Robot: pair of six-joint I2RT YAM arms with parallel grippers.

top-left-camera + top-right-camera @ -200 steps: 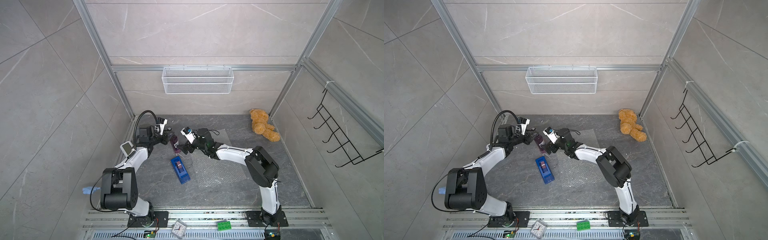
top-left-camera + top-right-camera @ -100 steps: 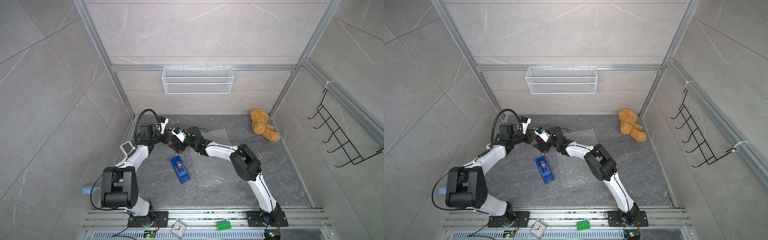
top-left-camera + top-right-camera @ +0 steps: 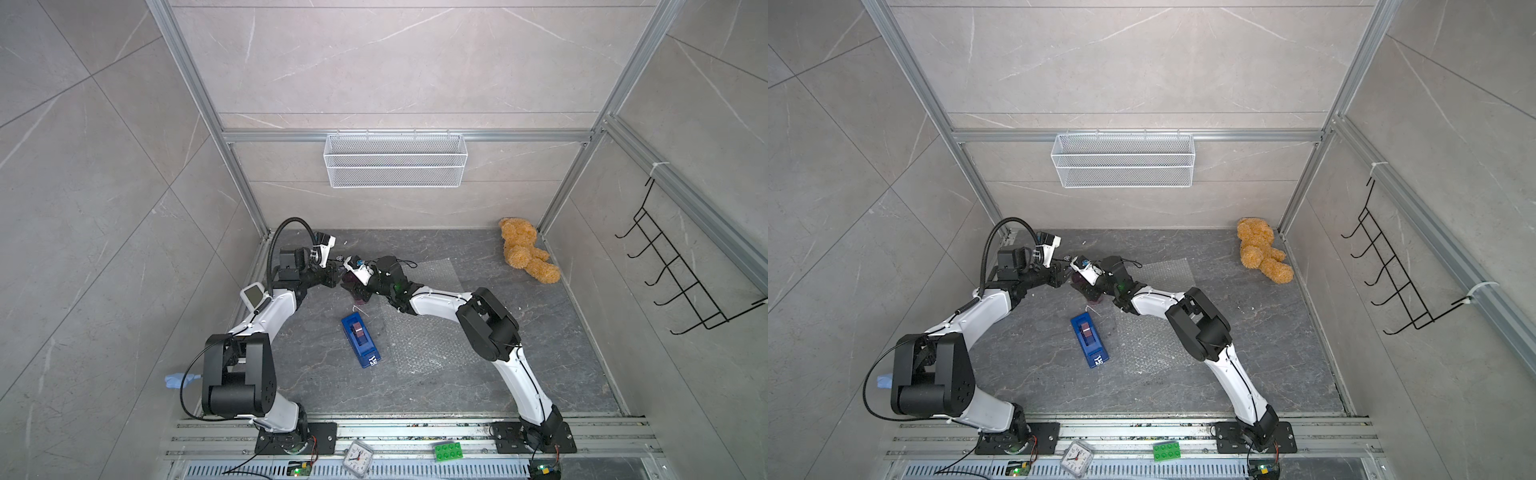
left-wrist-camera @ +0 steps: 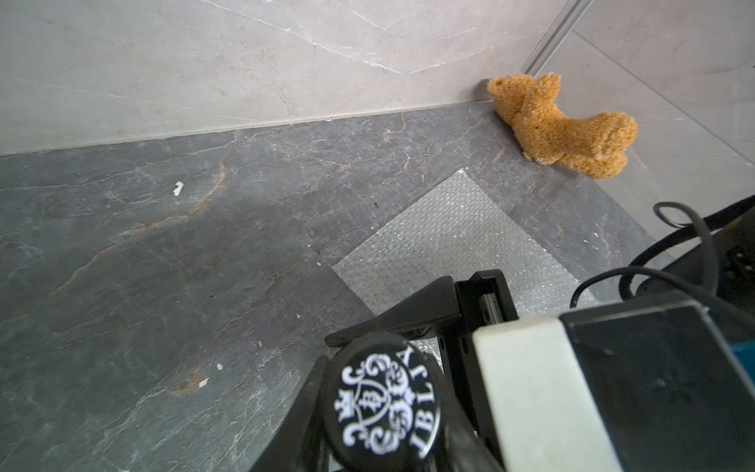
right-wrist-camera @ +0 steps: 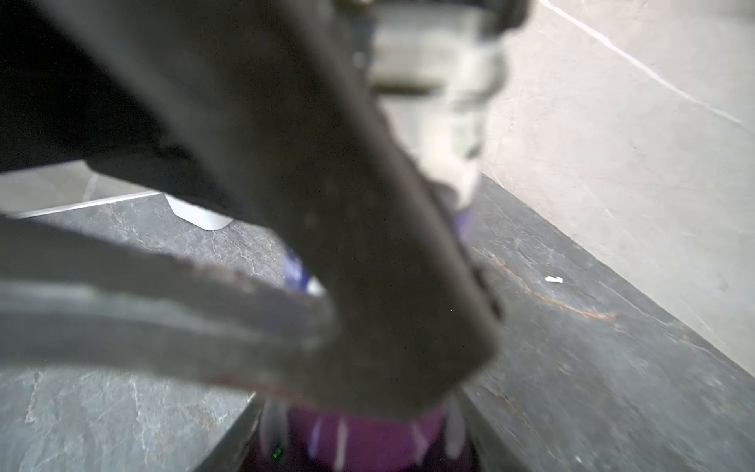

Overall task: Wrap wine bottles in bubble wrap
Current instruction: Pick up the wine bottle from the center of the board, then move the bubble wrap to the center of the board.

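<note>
A small dark purple wine bottle [image 3: 358, 291] [image 3: 1090, 291] hangs over the back left of the floor, between both grippers. My left gripper [image 3: 338, 276] [image 4: 380, 408] is shut on its neck, just under the black patterned cap [image 4: 386, 394]. From the other side, my right gripper [image 3: 353, 286] [image 5: 359, 449] has closed on the bottle's purple body [image 5: 359, 437], which fills the gap between its fingers; that view is blurred. The bubble wrap [image 3: 415, 332] [image 3: 1146, 340] [image 4: 449, 237] lies flat on the floor under the right arm.
A blue tape dispenser [image 3: 360, 340] [image 3: 1089, 340] lies just in front of the bottle. A teddy bear [image 3: 525, 255] [image 4: 564, 126] sits in the back right corner. A white wire basket [image 3: 395, 160] hangs on the back wall, a black hook rack [image 3: 673, 282] on the right wall.
My right gripper has moved left up to the bottle and its jaws have narrowed round the body. The left gripper has kept its hold on the neck.
</note>
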